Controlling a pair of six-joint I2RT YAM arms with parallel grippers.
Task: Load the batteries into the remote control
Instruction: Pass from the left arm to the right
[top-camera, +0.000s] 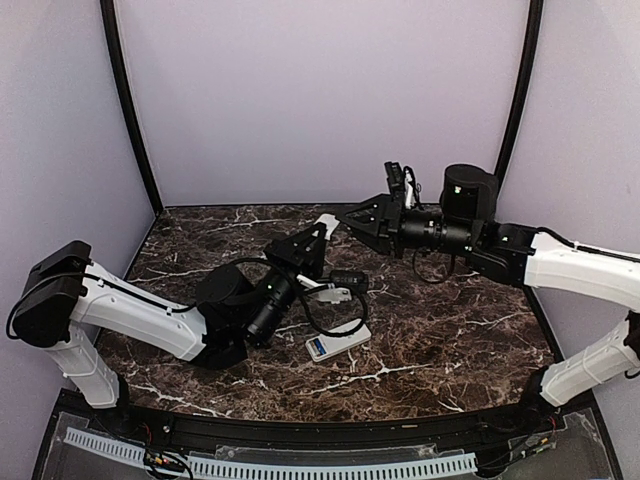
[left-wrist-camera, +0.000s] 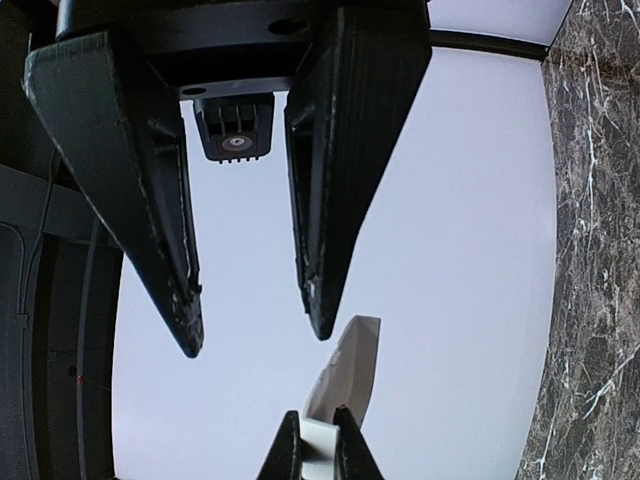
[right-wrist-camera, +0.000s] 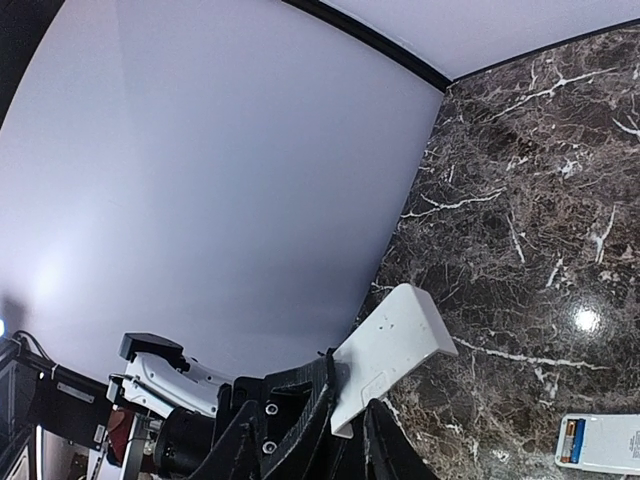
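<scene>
- The left gripper (top-camera: 316, 238) is clamped on a thin white cover (right-wrist-camera: 395, 350). It pinches one short end, so most of the plate sticks out free beyond the fingertips. The cover is raised off the table (top-camera: 450, 330), near the centre of the overhead view.
- Gripping it by the end looks deliberate: the free length gives the other arm something to take, so this reads as a hand-over in mid-air.
- The right gripper (top-camera: 353, 224) faces it from the right of the overhead view, jaws apart with nothing between them.
- In the left wrist view, the right gripper's two dark fingers (left-wrist-camera: 335, 200) fill the upper half of the frame. The cover's tip lies just beside the right-hand one, not yet in the gap.
- The remote control (top-camera: 340, 345) lies flat on the table below the centre of the overhead view, apart from both grippers and untouched. It also shows at the lower right corner of the right wrist view.
- A bluish patch marks the remote's left end. I cannot tell whether that is a display or a battery in an open bay.
- The batteries do not show as loose items in any view, so where they are is unclear.
- My judgement is that the cover is being passed across so it can be fitted onto the remote. The right jaws should line up edge-on with the plate before closing, or the thin piece may tilt and slip.
</scene>
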